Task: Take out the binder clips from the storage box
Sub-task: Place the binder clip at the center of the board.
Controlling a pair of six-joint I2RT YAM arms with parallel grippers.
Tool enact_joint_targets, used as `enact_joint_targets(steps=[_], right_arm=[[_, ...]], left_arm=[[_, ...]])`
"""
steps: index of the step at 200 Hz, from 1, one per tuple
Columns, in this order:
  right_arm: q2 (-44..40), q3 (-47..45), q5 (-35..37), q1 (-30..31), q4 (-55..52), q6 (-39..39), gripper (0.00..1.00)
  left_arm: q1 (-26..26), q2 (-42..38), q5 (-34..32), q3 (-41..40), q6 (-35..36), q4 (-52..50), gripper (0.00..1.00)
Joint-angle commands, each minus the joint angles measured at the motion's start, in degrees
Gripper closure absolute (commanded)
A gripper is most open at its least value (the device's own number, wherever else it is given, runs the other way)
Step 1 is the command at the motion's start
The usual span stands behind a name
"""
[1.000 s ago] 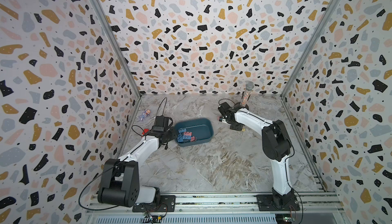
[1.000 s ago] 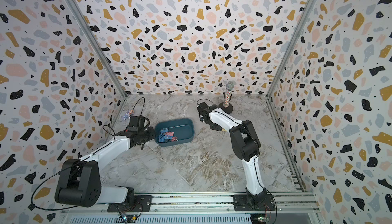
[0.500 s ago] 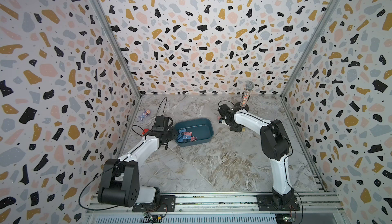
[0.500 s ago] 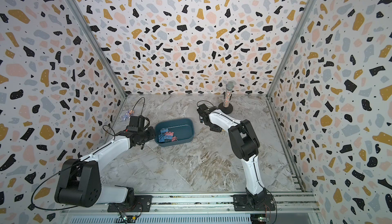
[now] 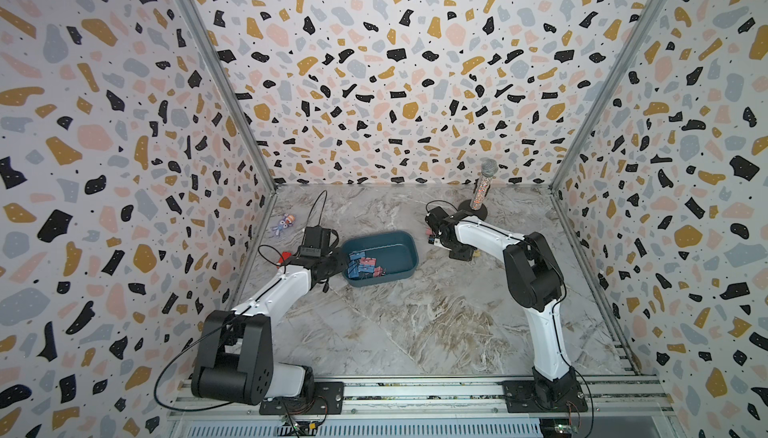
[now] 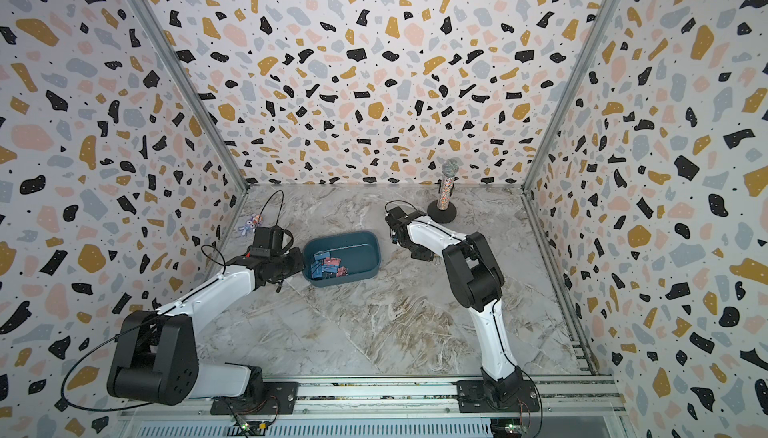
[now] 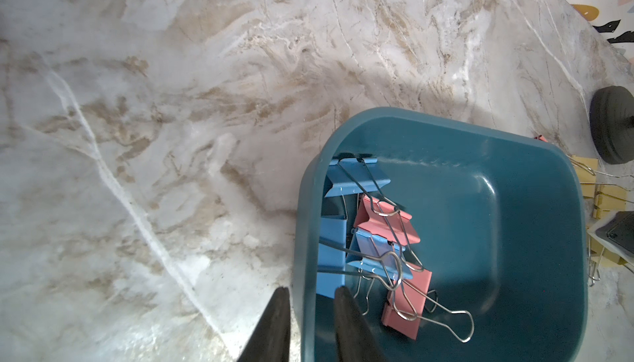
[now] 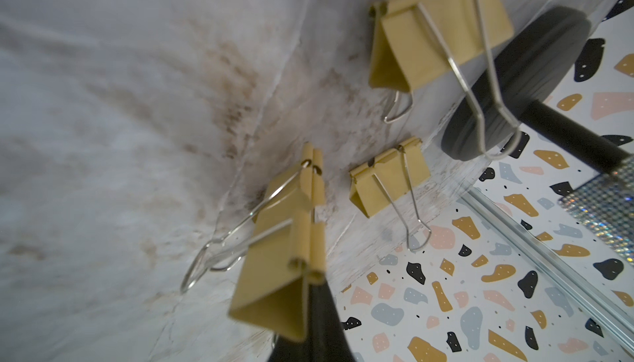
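The dark teal storage box sits left of centre on the marble table. Several blue and pink binder clips are heaped at its left end. My left gripper is part open over the box's left wall, one finger inside and one outside. To the right of the box, my right gripper is shut on a yellow binder clip just above the table. Two more yellow clips lie on the table beyond it.
A glittery microphone on a round black stand stands at the back right, close to the right arm. A small purple toy figure and a red block lie by the left wall. Patterned walls enclose three sides.
The right arm has lowered slightly. The left arm, the box and the clips in it have not moved.
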Motion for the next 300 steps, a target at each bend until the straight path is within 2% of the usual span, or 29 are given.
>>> enact_joint_targets(steps=[1,135,192,237,300], right_arm=[[-0.5,0.4,-0.2,-0.1,-0.7,0.8,1.0],[-1.1,-0.4,-3.0,-0.1,0.0,0.7,0.86],[-2.6,-1.8,-3.9,-0.1,1.9,0.4,0.86],[-3.1,-2.3,-4.5,-0.1,2.5,0.6,0.91],[-3.7,-1.9,-4.4,-0.1,2.6,1.1,0.89]], left_arm=[[0.3,-1.0,0.2,-0.2,0.5,1.3,0.73],[0.3,-1.1,0.1,-0.4,0.6,1.3,0.73],[0.3,-1.1,0.2,-0.4,0.6,1.3,0.73],[0.3,-1.2,0.2,-0.5,0.5,1.3,0.73],[0.3,-1.2,0.1,-0.5,0.6,1.3,0.73]])
